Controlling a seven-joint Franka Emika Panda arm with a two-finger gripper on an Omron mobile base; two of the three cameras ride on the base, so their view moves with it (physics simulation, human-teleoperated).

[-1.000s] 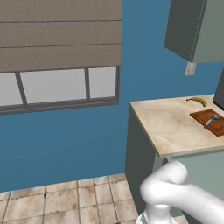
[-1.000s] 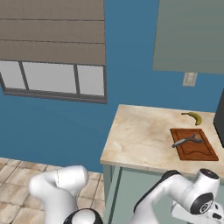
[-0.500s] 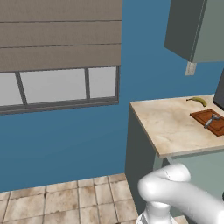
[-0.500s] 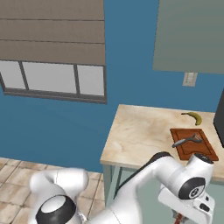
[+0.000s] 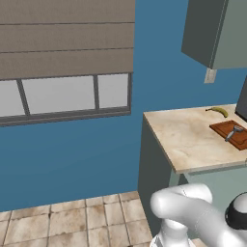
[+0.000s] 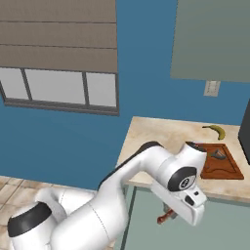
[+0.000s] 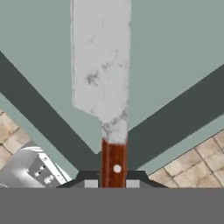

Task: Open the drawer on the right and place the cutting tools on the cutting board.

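Note:
My gripper (image 7: pixel 113 183) is shut on the reddish-brown handle of a cleaver (image 7: pixel 101 70), whose broad grey blade points away along the hand view. In the right base view the gripper (image 6: pixel 172 214) hangs in front of the cabinet below the counter edge, and the cleaver's handle (image 6: pixel 164 218) sticks out to its lower left. The cutting board (image 6: pixel 222 163) lies on the counter at the right, above and behind the hand, with a grey cutting tool (image 6: pixel 217 155) on it. The board (image 5: pixel 230 130) and that tool (image 5: pixel 233 132) also show at the right edge of the left base view.
A banana (image 6: pixel 215 130) lies behind the board near the wall. The open drawer's grey-green bottom and dark sides lie beneath the blade. A wall cabinet (image 6: pixel 215 39) hangs over the beige counter (image 6: pixel 151 141). Tiled floor (image 5: pixel 72 222) lies to the left.
The arm has swung up and forward in the right base view. The hand has come up from the bottom right corner to just under the counter edge, with the cleaver in it.

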